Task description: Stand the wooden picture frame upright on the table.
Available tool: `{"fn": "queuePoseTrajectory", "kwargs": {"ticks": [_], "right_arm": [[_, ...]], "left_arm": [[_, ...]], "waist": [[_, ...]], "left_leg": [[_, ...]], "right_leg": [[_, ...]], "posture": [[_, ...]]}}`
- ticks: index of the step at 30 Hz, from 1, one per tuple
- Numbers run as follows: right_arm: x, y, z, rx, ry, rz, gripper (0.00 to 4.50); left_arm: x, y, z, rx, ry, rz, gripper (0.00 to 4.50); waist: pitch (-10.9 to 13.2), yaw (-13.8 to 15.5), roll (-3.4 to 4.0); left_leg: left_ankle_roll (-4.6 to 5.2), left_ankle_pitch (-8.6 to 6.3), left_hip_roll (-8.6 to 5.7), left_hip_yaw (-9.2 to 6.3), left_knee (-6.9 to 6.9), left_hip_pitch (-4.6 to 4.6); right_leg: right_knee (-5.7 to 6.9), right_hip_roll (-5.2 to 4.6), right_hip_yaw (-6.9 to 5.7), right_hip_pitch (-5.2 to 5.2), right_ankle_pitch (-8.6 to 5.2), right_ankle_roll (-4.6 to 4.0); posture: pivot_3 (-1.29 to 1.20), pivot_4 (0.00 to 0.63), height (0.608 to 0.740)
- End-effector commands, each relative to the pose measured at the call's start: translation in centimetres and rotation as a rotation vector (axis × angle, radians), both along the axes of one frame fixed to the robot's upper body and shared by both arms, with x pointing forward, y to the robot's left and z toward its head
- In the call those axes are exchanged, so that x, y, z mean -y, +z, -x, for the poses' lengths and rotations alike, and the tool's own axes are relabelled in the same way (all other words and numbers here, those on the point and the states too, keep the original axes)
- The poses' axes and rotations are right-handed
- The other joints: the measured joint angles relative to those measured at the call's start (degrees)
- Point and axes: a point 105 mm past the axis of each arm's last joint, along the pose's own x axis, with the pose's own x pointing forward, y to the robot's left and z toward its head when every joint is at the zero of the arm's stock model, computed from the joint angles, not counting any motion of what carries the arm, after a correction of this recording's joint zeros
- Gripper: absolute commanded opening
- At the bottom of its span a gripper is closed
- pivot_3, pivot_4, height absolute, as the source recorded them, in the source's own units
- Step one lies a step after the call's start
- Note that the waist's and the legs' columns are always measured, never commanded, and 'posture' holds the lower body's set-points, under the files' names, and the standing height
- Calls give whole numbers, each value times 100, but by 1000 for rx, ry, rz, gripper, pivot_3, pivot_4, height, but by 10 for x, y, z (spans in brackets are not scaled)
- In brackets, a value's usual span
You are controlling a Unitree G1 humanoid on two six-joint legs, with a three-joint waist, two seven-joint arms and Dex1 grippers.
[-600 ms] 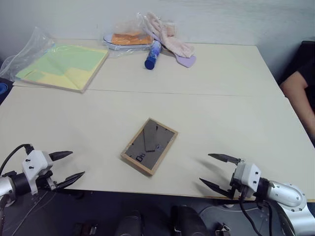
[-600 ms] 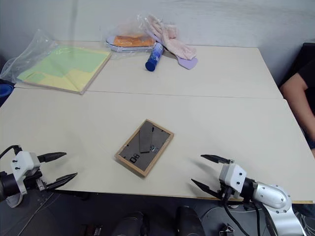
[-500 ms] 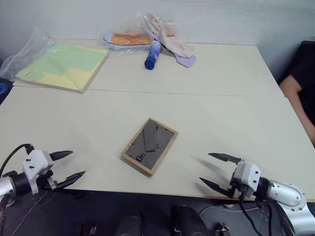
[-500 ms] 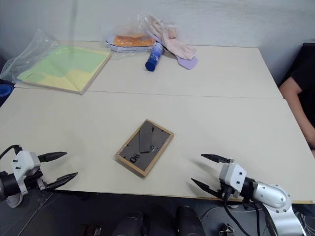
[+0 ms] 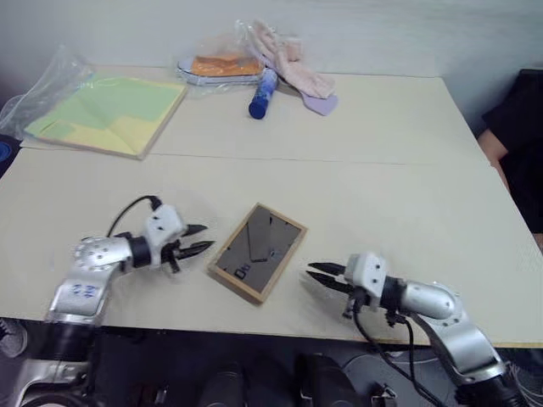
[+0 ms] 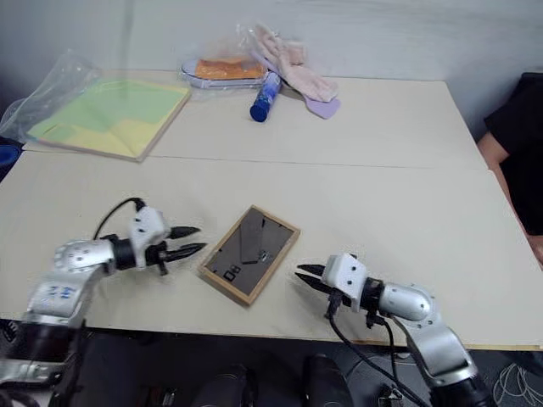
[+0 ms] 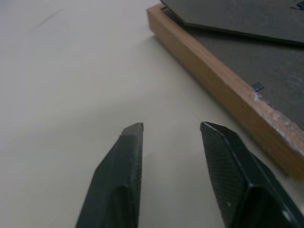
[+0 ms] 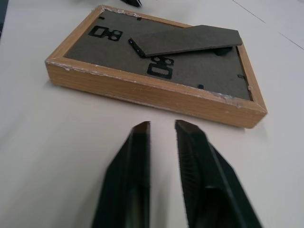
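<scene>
Closing in from both sides, we are now flanking the wooden picture frame [image 5: 257, 252], whereas a moment earlier both arms were hanging back at the near edge of the table [image 5: 399, 195]. We are holding the left gripper [image 5: 198, 238] just beside the frame's left edge, its two fingers narrowed to a small gap and holding nothing; we are holding the right gripper [image 5: 317, 273] near the frame's right side, its fingers almost together and likewise empty. Both sets of jaws were spread far wider half a second ago. We are reading this as the approach ending and the first contact about to begin, probably a nudge or a lift under one long edge. The frame is lying flat, back upward, near the front of the table, with its dark fold-out stand [image 8: 185, 40] raised slightly off the backing; nothing of the uprighting is done yet. Well beyond the frame, a flat board with a green-yellow sheet [image 5: 109, 113], a blue tube [image 5: 261, 93], a pink cloth [image 5: 293, 64] and a tray in plastic [image 5: 222, 68] are sitting far from the working area. To the frame's far right, a person's arm [image 5: 496, 157] is resting at the table edge. Nothing is standing between either gripper and the frame.
</scene>
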Motion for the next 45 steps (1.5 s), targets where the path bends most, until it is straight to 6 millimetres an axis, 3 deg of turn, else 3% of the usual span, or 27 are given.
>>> {"fn": "queuePoseTrajectory", "kwargs": {"ticks": [1,7,11,16,20,22,27,32,38,45], "right_arm": [[-7,3,-6,17,-12,2,0],[-1,13,-23,34,-63,7,0],[6,14,-32,40,-89,19,0],[11,15,-37,42,-99,18,0],[21,26,-30,54,-73,1,0],[28,27,-21,34,-40,20,0],[33,14,-12,-16,-16,93,0],[24,6,-14,-23,-26,115,0],[10,6,-14,-33,-20,107,0],[2,8,-13,-27,-3,112,0]], "left_arm": [[18,-9,9,-35,-103,-19,1007],[51,-16,26,-69,-205,34,1007],[61,-16,29,-67,-199,58,1007],[61,-16,30,-72,-169,72,1007],[33,-10,30,-174,-36,153,1007],[16,2,37,-376,24,294,1501],[8,12,64,-863,58,377,2938],[29,15,54,-1063,103,464,4455],[54,-3,51,-1109,123,439,4455],[87,-1,48,-1175,43,513,4455]], "waist": [[0,6,-1],[0,67,0],[0,76,0],[0,56,0],[0,51,0],[1,41,0],[1,40,-1],[1,76,-3],[-1,48,-1],[-9,176,0]], "left_leg": [[0,0,2,0,4,0],[6,-4,1,-12,27,-2],[11,-7,-1,-18,29,-1],[11,-7,0,-17,29,-1],[10,-7,1,-17,29,-1],[10,-7,2,-17,29,-3],[7,-7,8,-25,28,2],[11,-9,-5,-35,33,-3],[3,-7,-3,-32,35,-4],[0,-3,-12,-39,41,5]], "right_leg": [[1,0,0,0,0,0],[9,-8,1,9,0,0],[4,-10,0,16,0,0],[5,-8,0,16,0,0],[5,-8,0,15,0,0],[6,-8,0,14,0,0],[4,-6,-1,21,0,0],[7,-8,4,22,0,0],[10,-4,5,16,0,0],[10,-10,7,29,0,1]], "posture": [[0,150,740],[0,150,740],[0,150,740],[0,150,740],[0,150,740],[0,150,740],[0,150,740],[0,150,740],[0,150,740],[0,150,740]]}}
